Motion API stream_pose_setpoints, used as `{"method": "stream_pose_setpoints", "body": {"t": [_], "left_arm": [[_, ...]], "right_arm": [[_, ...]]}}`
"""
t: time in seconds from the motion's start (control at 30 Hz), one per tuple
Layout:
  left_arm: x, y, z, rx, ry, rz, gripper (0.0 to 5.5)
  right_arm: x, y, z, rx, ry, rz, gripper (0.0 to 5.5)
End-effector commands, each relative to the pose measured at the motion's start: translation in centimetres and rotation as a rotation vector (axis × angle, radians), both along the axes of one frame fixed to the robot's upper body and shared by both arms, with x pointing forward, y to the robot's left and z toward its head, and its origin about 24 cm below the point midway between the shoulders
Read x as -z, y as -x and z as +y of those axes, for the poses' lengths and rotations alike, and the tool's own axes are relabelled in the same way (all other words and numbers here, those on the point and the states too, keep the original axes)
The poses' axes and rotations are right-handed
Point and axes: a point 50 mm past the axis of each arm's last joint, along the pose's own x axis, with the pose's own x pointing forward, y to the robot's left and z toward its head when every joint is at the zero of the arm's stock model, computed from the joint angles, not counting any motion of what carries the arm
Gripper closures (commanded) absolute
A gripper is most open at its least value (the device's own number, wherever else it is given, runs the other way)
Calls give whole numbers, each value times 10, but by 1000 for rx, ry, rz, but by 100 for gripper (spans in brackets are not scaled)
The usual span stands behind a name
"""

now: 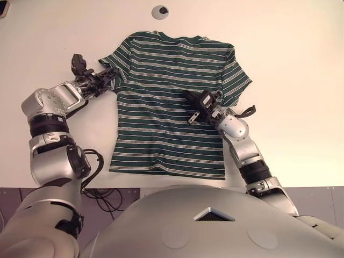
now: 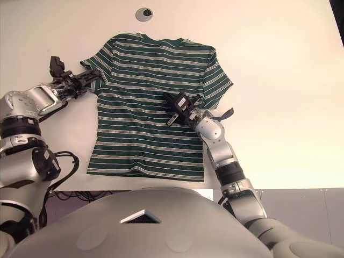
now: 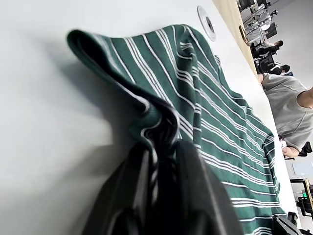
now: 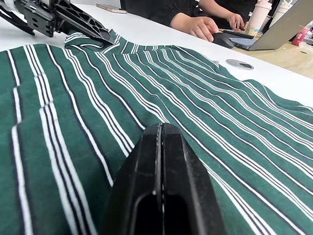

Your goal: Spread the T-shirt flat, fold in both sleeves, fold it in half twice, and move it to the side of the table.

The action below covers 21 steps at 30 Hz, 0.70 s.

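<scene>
A dark green T-shirt (image 1: 166, 113) with thin white stripes lies face up on the white table (image 1: 290, 64), collar toward the far edge and hem near me. My left gripper (image 1: 111, 77) is shut on the edge of the shirt's left sleeve (image 3: 146, 83), which bunches up between the fingers (image 3: 195, 176). The right sleeve (image 1: 238, 83) lies spread out. My right gripper (image 1: 187, 95) hovers low over the shirt's middle right part, its fingers (image 4: 171, 161) pressed shut with no cloth seen between them, pointing toward the left gripper (image 4: 63, 19).
A round cable grommet (image 1: 159, 11) sits in the table beyond the collar. Black cables (image 1: 99, 188) hang below the near edge at the left. Bare table lies to both sides of the shirt. Across the table, a person's hand (image 4: 198, 24) rests by a laptop (image 4: 274, 29).
</scene>
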Motion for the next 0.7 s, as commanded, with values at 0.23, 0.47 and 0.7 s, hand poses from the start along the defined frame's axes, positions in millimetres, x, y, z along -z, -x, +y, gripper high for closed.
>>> {"method": "stream_pose_setpoints", "body": {"t": [0.23,0.47,0.7], "left_arm": [[-13,-7,2,-11,-64,-150,548],[-24,-16,-38,169,-280,-325,548],[-11,-8,-75,434,-607,-412,548]], "right_arm": [[13,5,-3,-13,67,44,550],[17,6,-1,-29,91,48,550],[20,8,3,-49,109,56,550]]}}
